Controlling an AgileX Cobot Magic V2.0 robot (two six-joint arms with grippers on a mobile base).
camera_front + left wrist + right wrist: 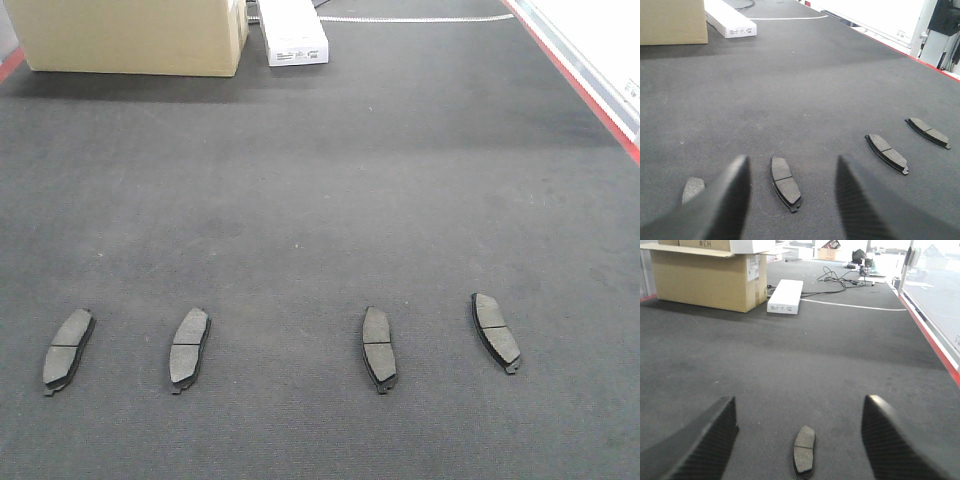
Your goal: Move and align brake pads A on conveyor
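Brake pads A: four lie flat in a loose row on the conveyor, well apart.
Left gripper: partly open, empty; one pad between its fingers, another partly hidden behind its left finger.
Right gripper: spread wide, empty; one pad between its fingers.
Beyond both: cardboard box, white carton.

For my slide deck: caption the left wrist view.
Left gripper, jaws open, hovers short of four brake pads lying on the dark conveyor.
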